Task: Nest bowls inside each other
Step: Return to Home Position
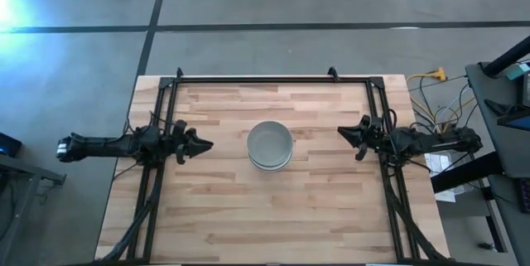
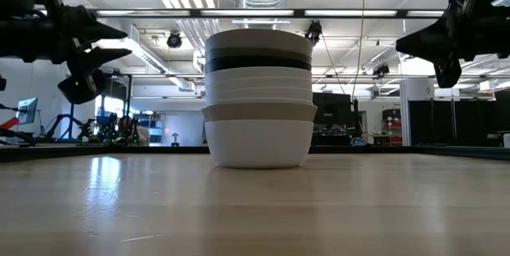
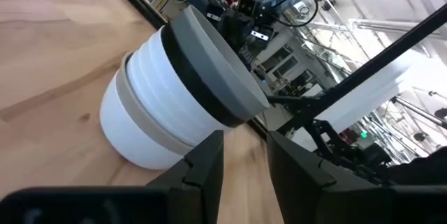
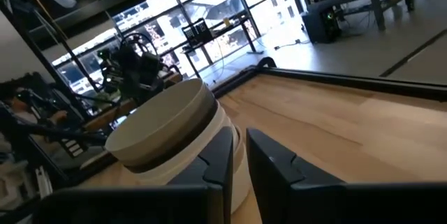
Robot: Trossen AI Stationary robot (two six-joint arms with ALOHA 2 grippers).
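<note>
The bowls stand nested in one stack (image 1: 270, 145) at the table's middle, its white bottom bowl (image 2: 259, 143) resting on the wood. Above it come a beige-grey bowl, several white ones, a black one and a grey bowl (image 3: 216, 56) on top. The stack also shows in the right wrist view (image 4: 174, 140). My left gripper (image 1: 207, 144) hovers left of the stack, raised off the table, fingers mostly closed. My right gripper (image 1: 341, 133) hovers right of it, also raised, with a narrow gap between its fingers (image 4: 241, 154). Neither touches the bowls.
A black frame (image 1: 273, 79) runs along the table's far edge and down both sides. Bare wood (image 1: 273, 216) lies around the stack on all sides. Cables (image 1: 439, 100) and equipment sit beyond the table's right edge.
</note>
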